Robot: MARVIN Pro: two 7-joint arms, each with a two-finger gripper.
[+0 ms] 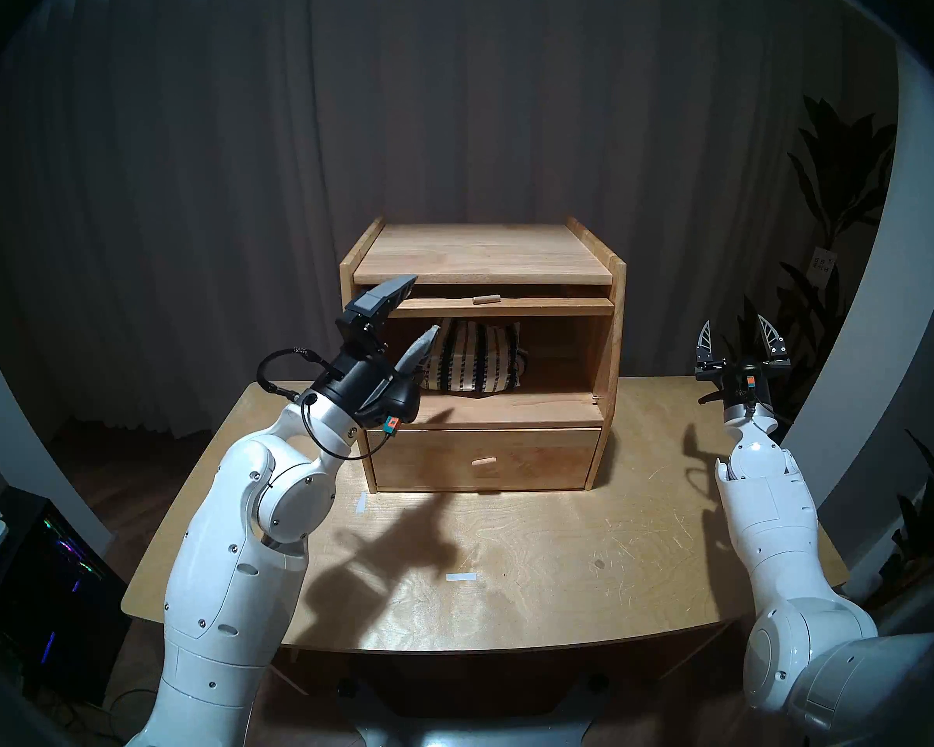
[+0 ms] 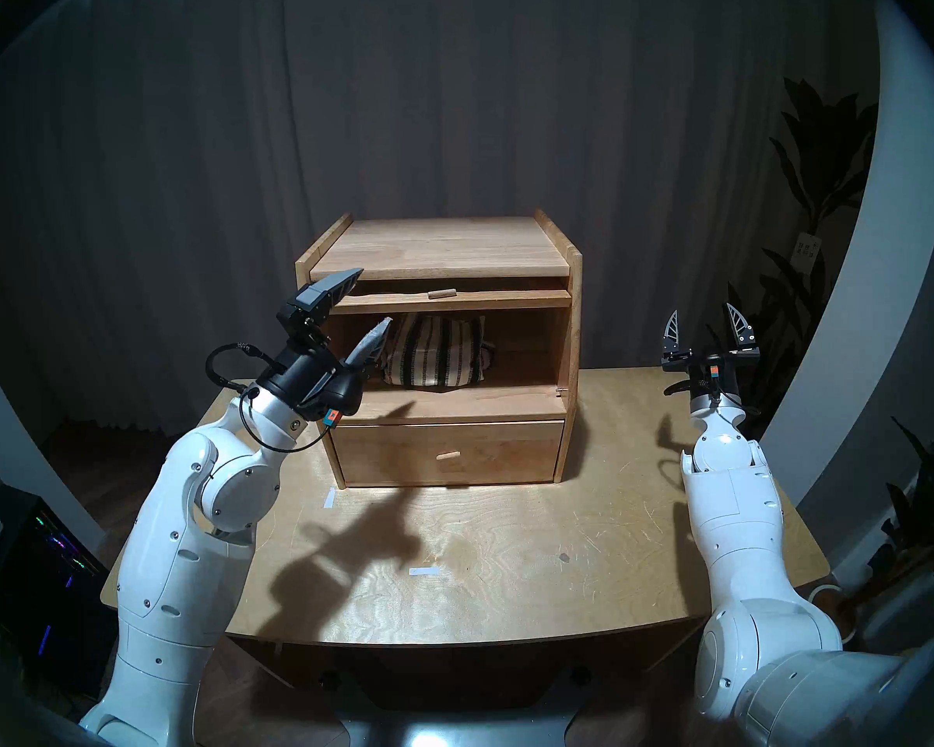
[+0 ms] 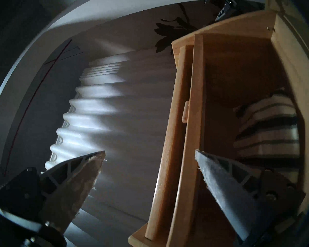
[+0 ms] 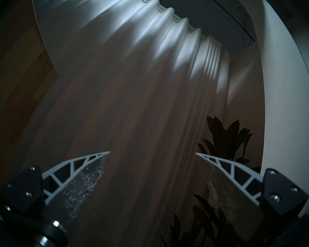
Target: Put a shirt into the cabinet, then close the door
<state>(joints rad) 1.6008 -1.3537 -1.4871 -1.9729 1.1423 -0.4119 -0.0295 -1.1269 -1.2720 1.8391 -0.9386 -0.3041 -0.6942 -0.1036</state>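
With the soft shirt [image 1: 473,355] lying inside the cabinet [image 1: 610,320], we judge the light, stiff door [image 1: 508,305], slid in overhead, best pulled by its peg [image 1: 486,299], both jaws spread and empty.

Wooden table [image 1: 535,546] shows scratches and two white tape strips [image 1: 461,577]. Grey pleated curtain [image 1: 454,110] hangs behind. Dark leafy plant [image 1: 826,201] stands at right. Computer tower [image 1: 50,579] with coloured lights sits on floor, left.
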